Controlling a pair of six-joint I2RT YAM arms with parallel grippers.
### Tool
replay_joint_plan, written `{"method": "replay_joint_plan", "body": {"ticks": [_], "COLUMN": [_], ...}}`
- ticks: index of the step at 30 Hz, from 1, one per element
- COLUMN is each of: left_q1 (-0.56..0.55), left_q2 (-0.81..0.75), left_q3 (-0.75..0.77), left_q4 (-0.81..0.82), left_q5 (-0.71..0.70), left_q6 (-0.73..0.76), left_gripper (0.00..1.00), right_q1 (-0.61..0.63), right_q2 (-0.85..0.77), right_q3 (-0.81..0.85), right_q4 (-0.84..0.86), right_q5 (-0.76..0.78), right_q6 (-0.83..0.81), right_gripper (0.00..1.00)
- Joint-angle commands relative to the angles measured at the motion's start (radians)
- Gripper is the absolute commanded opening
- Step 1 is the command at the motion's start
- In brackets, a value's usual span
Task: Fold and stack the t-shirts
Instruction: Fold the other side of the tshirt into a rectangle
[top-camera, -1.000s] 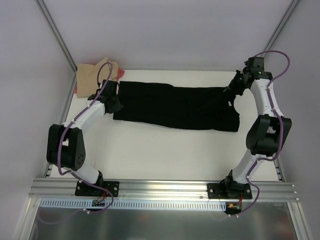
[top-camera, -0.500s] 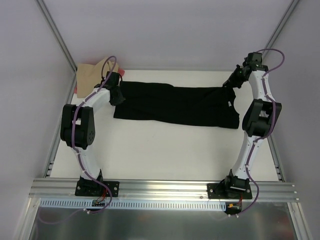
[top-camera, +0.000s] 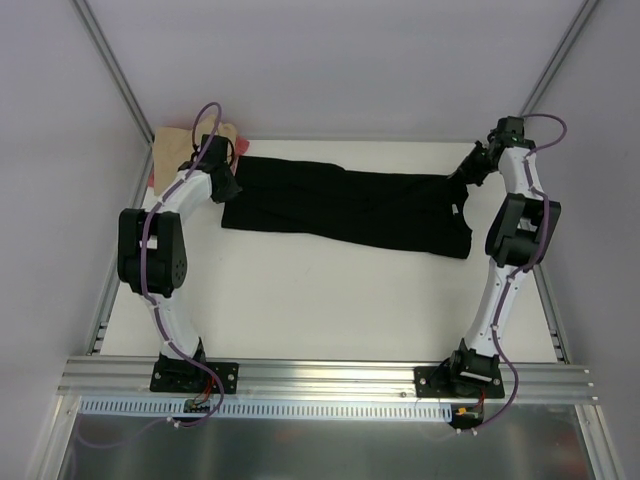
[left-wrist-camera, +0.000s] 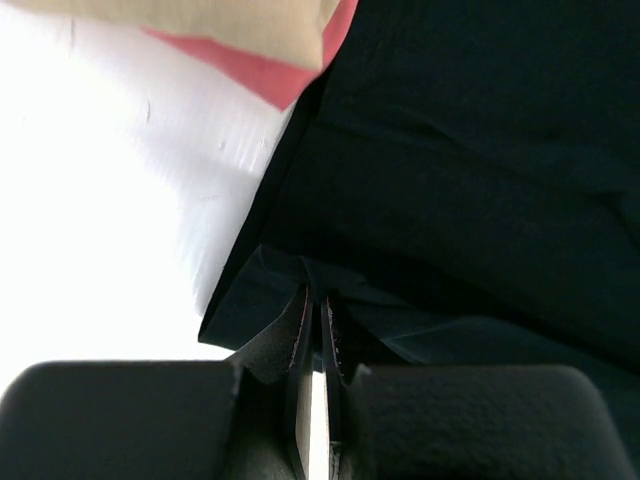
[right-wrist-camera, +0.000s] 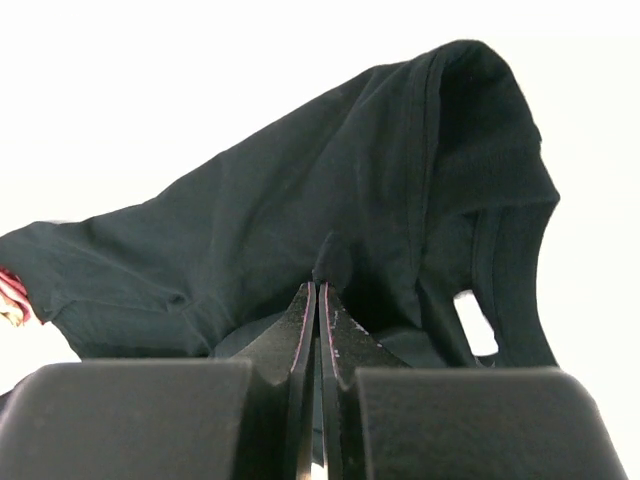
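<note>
The black t-shirt (top-camera: 350, 205) lies stretched in a long band across the back of the white table (top-camera: 320, 300). My left gripper (top-camera: 224, 186) is shut on its left end, and in the left wrist view the gripper (left-wrist-camera: 315, 292) pinches a fold of the black t-shirt (left-wrist-camera: 480, 150). My right gripper (top-camera: 463, 178) is shut on the right end by the collar; in the right wrist view the gripper (right-wrist-camera: 318, 285) holds a raised ridge of the black t-shirt (right-wrist-camera: 300, 200). A tan t-shirt (top-camera: 182, 150) lies over a pink-red t-shirt (top-camera: 152, 181) at the back left corner.
The tan t-shirt (left-wrist-camera: 200, 20) and pink-red t-shirt (left-wrist-camera: 270, 70) lie just beyond the black shirt's left edge. An aluminium rail (top-camera: 320, 375) runs along the near edge by the arm bases. Slanted frame posts (top-camera: 115, 70) rise at both back corners.
Both arms have reached further back, the left elbow swinging up and inward. The shirt's left end has shifted slightly back and left with the left gripper. Both grips hold.
</note>
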Motion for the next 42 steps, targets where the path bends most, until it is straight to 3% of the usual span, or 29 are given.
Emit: {"method": "replay_joint_plan", "body": {"ticks": [1, 9, 10, 11, 12, 13, 14, 20, 25, 31, 38, 42], "left_q1": [0.012, 0.012, 0.012, 0.012, 0.012, 0.012, 0.01, 0.01, -0.003, -0.048, -0.086, -0.095], "left_q2": [0.03, 0.111, 0.114, 0.113, 0.099, 0.085, 0.067, -0.174, -0.32, -0.505, -0.7, -0.826], "left_q3": [0.08, 0.158, 0.16, 0.158, 0.144, 0.128, 0.108, -0.132, -0.201, -0.33, -0.509, -0.554], "left_q4": [-0.015, -0.008, 0.006, 0.011, 0.015, 0.038, 0.056, 0.237, 0.201, 0.155, 0.135, 0.092], "left_q5": [-0.018, -0.013, -0.016, -0.033, -0.045, -0.061, -0.079, -0.174, -0.098, 0.04, 0.293, 0.324], "left_q6": [0.031, 0.038, 0.041, 0.043, 0.043, 0.038, 0.037, 0.018, 0.017, -0.012, -0.071, -0.071], "left_gripper": [0.0, 0.0, 0.03, 0.18, 0.57, 0.82, 0.98, 0.99, 0.99, 0.99, 0.99, 0.99], "right_q1": [-0.004, -0.007, -0.007, -0.007, -0.005, -0.005, -0.005, -0.002, 0.045, 0.133, 0.13, 0.116], "right_q2": [0.036, 0.093, 0.094, 0.093, 0.073, 0.052, 0.024, -0.207, -0.413, -0.542, -0.47, -0.369], "right_q3": [0.053, 0.099, 0.102, 0.093, 0.079, 0.058, 0.027, -0.168, -0.339, -0.54, -0.715, -0.737], "right_q4": [0.023, 0.057, 0.069, 0.093, 0.109, 0.151, 0.178, 0.225, 0.207, 0.19, 0.23, 0.227], "right_q5": [-0.026, -0.035, -0.04, -0.043, -0.042, -0.039, -0.036, 0.003, -0.025, -0.019, -0.026, -0.026], "right_q6": [0.015, 0.021, 0.024, 0.027, 0.027, 0.027, 0.026, 0.001, -0.006, -0.019, -0.017, -0.005], "right_gripper": [0.01, 0.0, 0.04, 0.47, 0.72, 0.99, 0.99, 0.99, 0.99, 1.0, 0.99, 0.99]}}
